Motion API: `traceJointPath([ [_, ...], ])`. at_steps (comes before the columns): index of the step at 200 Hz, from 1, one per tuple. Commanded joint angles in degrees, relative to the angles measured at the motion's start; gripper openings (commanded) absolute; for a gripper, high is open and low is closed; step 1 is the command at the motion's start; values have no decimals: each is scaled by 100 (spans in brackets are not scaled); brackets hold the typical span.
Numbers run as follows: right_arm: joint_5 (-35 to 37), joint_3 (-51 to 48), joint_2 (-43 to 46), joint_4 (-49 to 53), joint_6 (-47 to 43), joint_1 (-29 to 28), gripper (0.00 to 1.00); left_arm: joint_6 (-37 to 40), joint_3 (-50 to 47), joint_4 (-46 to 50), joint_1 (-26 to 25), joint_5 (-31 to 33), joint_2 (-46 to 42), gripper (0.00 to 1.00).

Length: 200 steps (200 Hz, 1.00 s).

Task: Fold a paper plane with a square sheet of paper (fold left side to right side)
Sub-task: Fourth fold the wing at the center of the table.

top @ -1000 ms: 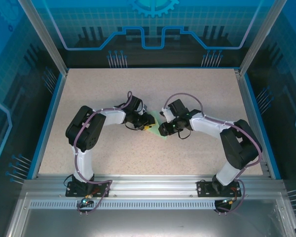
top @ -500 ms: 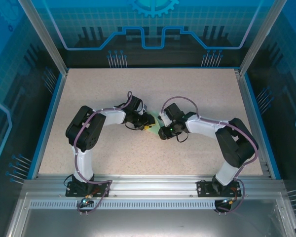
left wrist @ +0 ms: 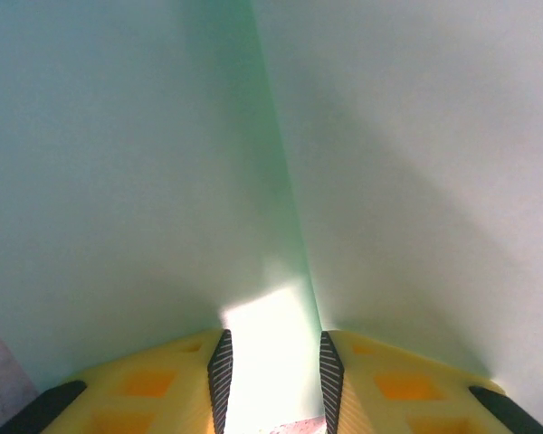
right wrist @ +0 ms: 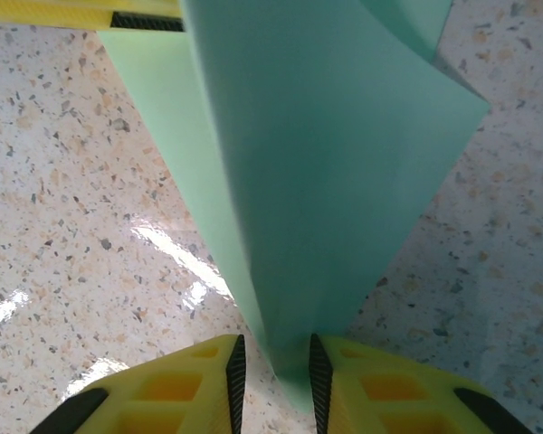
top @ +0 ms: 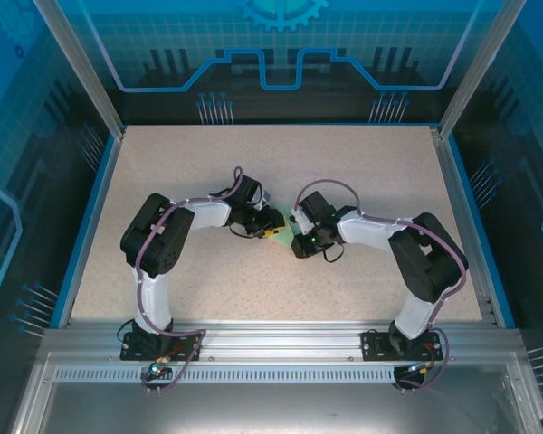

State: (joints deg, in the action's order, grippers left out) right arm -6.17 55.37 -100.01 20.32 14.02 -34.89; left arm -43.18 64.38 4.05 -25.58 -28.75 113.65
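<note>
The square sheet of paper (top: 284, 220) is pale mint green and lies mid-table between my two grippers, partly folded. In the left wrist view the paper (left wrist: 407, 136) spreads wide, with a crease running down to my left gripper (left wrist: 271, 366), whose jaws stand a little apart over a bright strip of it. My left gripper (top: 270, 231) comes in from the left. In the right wrist view a raised flap of the paper (right wrist: 335, 154) tapers to a corner between the fingers of my right gripper (right wrist: 273, 375), narrowly open. My right gripper (top: 298, 240) sits at the sheet's right.
The speckled beige table (top: 362, 172) has a blue rim and glass walls on its sides. A yellow finger of the left gripper (right wrist: 63, 13) shows at the top of the right wrist view. Free tabletop lies behind and to both sides.
My right arm has moved down, with its elbow drawn in and its gripper a little closer to the table. The left arm has stayed still.
</note>
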Motion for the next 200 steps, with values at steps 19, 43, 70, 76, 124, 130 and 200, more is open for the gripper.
traceJointPath([
  [19,76,96,-133,52,64,-82,23,98,144,118,-9,-14,132,35],
  [43,135,99,-138,56,98,-77,22,95,145,113,-12,-14,149,35],
  [70,28,96,-57,32,105,-13,24,99,157,123,-9,-7,167,36],
  [76,12,94,-18,39,86,-10,25,99,159,127,-16,-4,175,36],
  [124,141,84,260,51,-13,-43,29,90,140,108,-12,-17,176,36],
  [130,189,103,262,51,-22,-55,30,90,140,110,-13,-12,172,36],
  [200,371,401,-75,54,-129,-149,33,90,121,114,-17,-14,148,37],
])
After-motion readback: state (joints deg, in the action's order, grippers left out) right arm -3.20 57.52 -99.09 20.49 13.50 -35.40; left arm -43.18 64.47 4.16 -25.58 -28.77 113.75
